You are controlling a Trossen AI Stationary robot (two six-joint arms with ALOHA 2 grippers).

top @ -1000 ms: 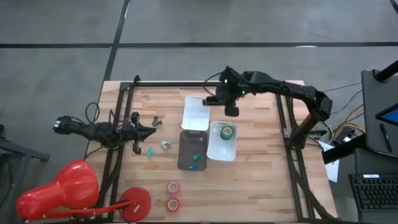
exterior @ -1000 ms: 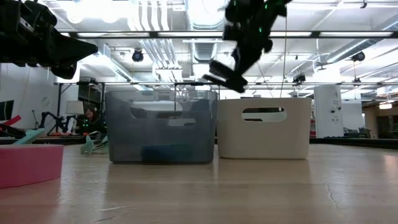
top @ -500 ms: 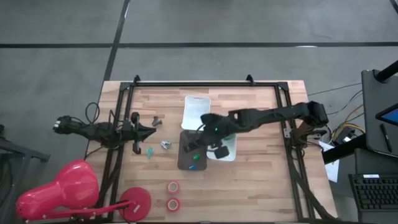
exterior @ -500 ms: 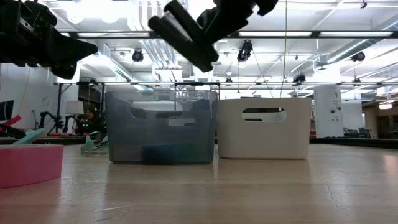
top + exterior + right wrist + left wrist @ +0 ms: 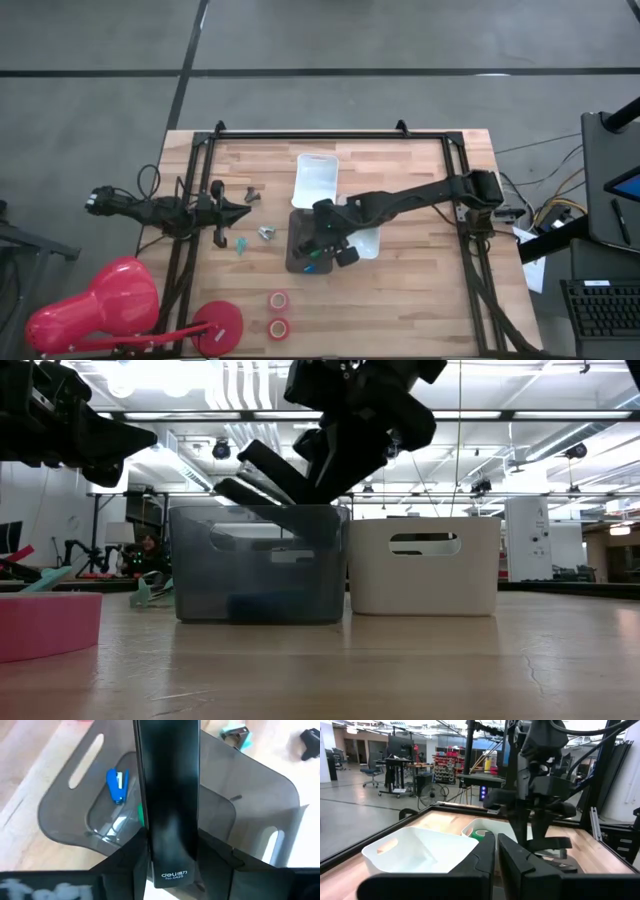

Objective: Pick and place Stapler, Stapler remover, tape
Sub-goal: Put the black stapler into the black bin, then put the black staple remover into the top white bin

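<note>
My right gripper [image 5: 327, 236] hangs over the grey see-through bin [image 5: 297, 262], shut on a black stapler [image 5: 167, 795]. In the low view the stapler [image 5: 278, 468] slants down toward the bin's rim. A blue stapler [image 5: 116, 785] lies on the bin's floor. A green tape roll [image 5: 481, 833] sits in the white bin [image 5: 368, 243]. Two red tape rolls [image 5: 278, 299] [image 5: 278, 327] lie flat near the table's near edge. A teal staple remover [image 5: 241, 244] rests on the table. My left gripper [image 5: 496, 854] waits, shut, at the table's left. My right gripper pinches the black stapler at its rear end [image 5: 170, 870], one finger on each long side. The stapler lies across the fingers and reaches out to one side. It is lifted clear above the grey bin, tilted with its free end [image 5: 232, 488] up toward the table's left.
A shallow white tray [image 5: 316, 180] lies beyond the bins. A silver remover [image 5: 265, 233] and a black one [image 5: 250, 194] lie on the table by my left gripper. Black frame rails [image 5: 310, 134] border the table. A red lamp-like object [image 5: 110, 305] stands off the near left corner.
My right arm has swung from above the far side, beside the white tray, toward the near left, carrying the black stapler. It has come down over the grey bin and turned, so the stapler's free end now points up and left over the bin.
</note>
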